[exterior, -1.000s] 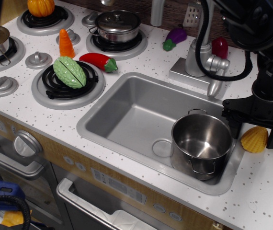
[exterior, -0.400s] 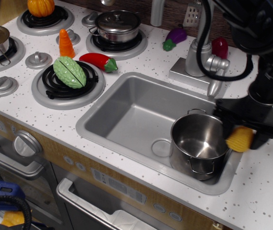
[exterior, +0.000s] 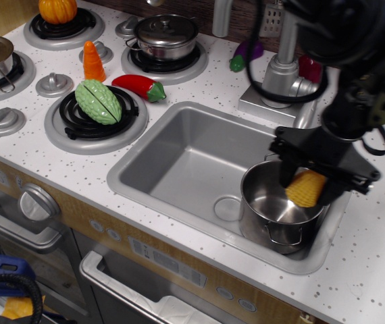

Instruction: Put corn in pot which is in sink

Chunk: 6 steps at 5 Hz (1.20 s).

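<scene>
The yellow ridged corn [exterior: 305, 188] is held in my black gripper [exterior: 306, 186], which is shut on it. The corn hangs just above the open mouth of the shiny lidless steel pot [exterior: 277, 209], over its right half. The pot stands in the right front corner of the grey sink [exterior: 179, 158], next to the round drain [exterior: 227, 208]. The arm comes down from the upper right and hides part of the pot's far rim.
A faucet [exterior: 284, 71] stands behind the sink. On the stove at left lie a green gourd [exterior: 98, 101], a red pepper [exterior: 138, 87], an orange carrot [exterior: 93, 61], a lidded pot [exterior: 165, 36] and a pumpkin [exterior: 57, 9]. An eggplant [exterior: 245, 54] lies near the faucet.
The gripper took the corn off the counter right of the sink, lifted it and carried it left. It is now over the pot's mouth.
</scene>
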{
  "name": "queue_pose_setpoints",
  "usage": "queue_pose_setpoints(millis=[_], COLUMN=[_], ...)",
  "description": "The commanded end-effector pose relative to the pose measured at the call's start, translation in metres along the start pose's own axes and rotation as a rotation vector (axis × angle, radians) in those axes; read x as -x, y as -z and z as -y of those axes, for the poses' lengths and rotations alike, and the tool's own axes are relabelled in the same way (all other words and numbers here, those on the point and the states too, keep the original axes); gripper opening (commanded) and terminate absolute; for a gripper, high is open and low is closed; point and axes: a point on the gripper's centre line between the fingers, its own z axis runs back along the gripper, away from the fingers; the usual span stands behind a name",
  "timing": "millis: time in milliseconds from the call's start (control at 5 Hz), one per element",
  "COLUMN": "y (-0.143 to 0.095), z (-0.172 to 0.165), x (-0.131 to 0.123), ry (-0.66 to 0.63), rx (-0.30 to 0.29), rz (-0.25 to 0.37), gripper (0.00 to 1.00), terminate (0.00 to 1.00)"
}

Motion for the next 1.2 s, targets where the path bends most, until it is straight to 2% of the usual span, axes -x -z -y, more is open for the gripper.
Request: queue_pose_setpoints(millis=[0,400,1000], y=[0.001,0.015,0.015], z=[-0.019,-0.025,-0.025], x=[-0.004,-0.01,-0.01], ry=[0.013,0.038,0.038], rx=[0.043,0.112,0.112], rz=[0.068,0.073,0.073], gripper=[1.0,1.0,1.0], terminate=[0.0,0.0,0.0])
